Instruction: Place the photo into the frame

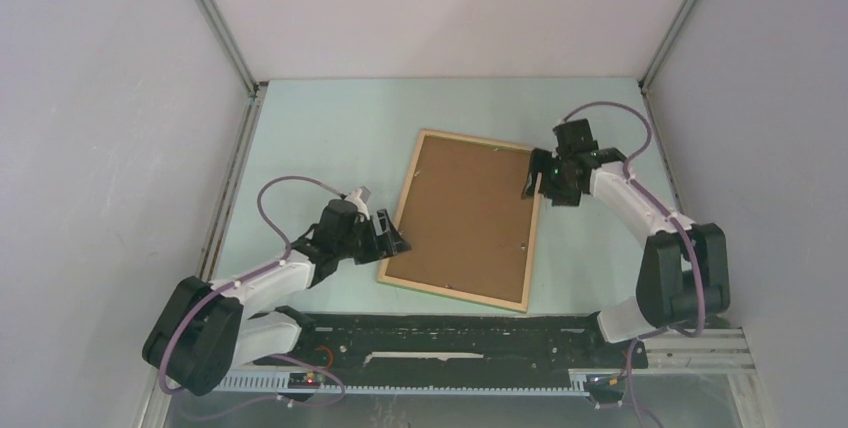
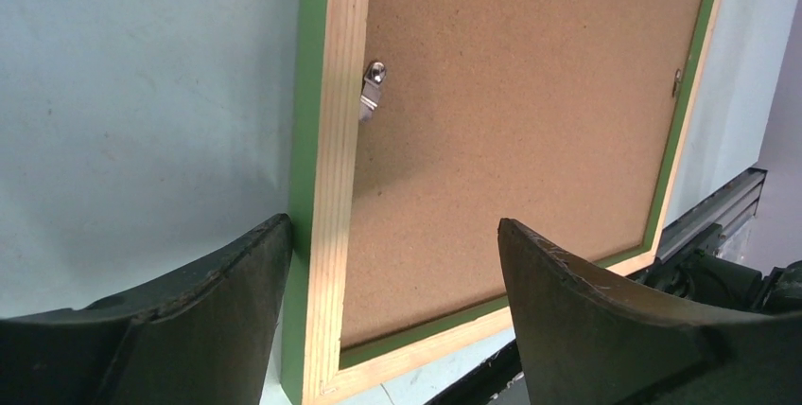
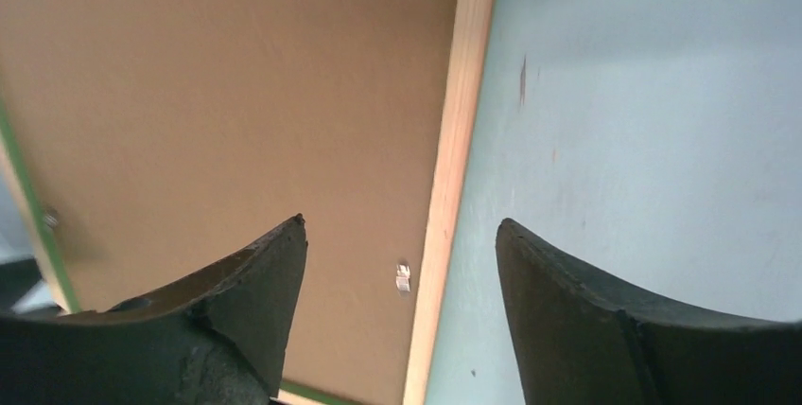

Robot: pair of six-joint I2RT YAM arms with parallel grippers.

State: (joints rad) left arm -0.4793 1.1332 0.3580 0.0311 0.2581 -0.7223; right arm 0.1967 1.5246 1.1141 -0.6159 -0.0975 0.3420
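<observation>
The frame [image 1: 450,294] lies flat on the pale green table, its pale wood face up and its green sides showing. A plain brown board [image 1: 468,213] fills its opening. The photo is hidden. My left gripper [image 1: 395,238] is open at the frame's near left corner. In the left wrist view its fingers [image 2: 394,225] stand on either side of the left rail [image 2: 336,140], holding nothing. My right gripper [image 1: 535,176] is open over the frame's right rail [image 3: 454,140], one finger above the board [image 3: 236,93], the other above the table.
Small metal clips [image 2: 371,88] [image 3: 403,275] sit on the board by the rails. A black base rail [image 1: 450,338] runs along the near edge. White walls with aluminium posts [image 1: 215,18] close in the left, back and right sides.
</observation>
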